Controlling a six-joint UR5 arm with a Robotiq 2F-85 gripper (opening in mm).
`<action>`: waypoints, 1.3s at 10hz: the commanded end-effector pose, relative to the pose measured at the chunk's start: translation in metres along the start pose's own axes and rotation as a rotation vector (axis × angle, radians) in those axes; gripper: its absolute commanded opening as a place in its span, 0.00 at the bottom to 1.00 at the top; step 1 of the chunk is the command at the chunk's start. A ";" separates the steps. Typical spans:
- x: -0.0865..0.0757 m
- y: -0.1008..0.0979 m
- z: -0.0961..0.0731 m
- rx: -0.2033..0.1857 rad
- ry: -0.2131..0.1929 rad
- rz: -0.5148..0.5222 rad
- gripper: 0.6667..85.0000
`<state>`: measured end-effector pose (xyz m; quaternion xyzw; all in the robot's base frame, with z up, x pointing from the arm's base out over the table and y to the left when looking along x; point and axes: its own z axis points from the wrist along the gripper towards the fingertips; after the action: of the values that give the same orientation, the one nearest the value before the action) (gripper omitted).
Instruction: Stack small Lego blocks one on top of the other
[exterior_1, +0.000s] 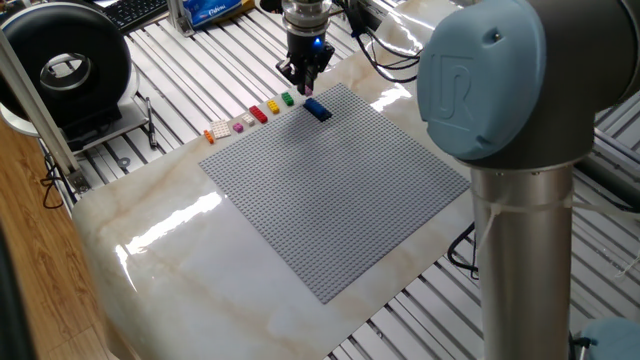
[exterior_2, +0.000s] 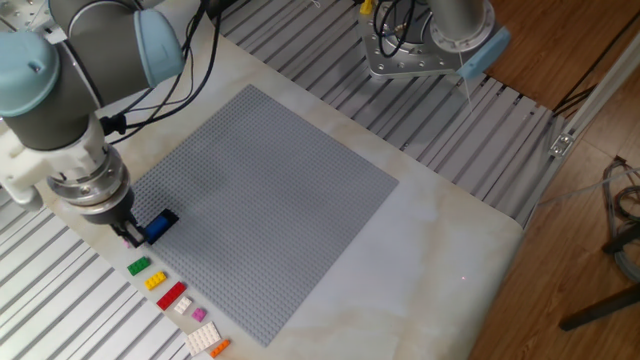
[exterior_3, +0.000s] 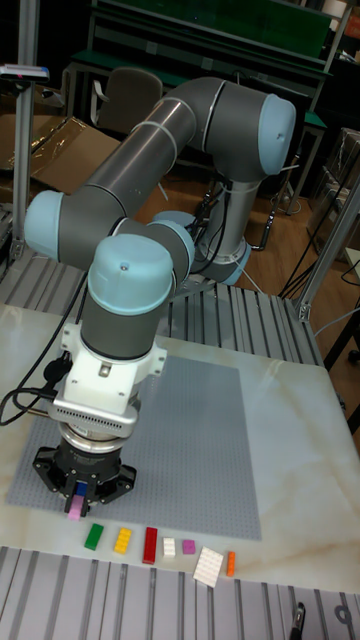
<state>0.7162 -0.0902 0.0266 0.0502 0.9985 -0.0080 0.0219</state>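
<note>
**Gripper poised at the corner of the baseplate, beside the blue brick**

The gripper hangs over the corner of the grey baseplate on the marble table, just beside the blue brick, which lies on the plate's edge. In the tall fixed view something pink shows between the fingers, which stand close together; whether they actually clamp it cannot be told.

The other bricks lie in a row on the table just off the plate's edge: green brick, yellow brick, red brick, a small white piece, pink brick, a larger white plate and orange brick. None is stacked on another. The dark navy brick cannot be made out apart from the blue one.
</note>
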 end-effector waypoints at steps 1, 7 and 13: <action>0.016 0.001 -0.007 -0.012 0.007 0.003 0.00; 0.027 0.004 0.004 -0.026 -0.023 0.007 0.00; 0.030 0.004 0.007 -0.026 -0.024 -0.012 0.00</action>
<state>0.6876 -0.0852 0.0188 0.0450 0.9985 -0.0017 0.0318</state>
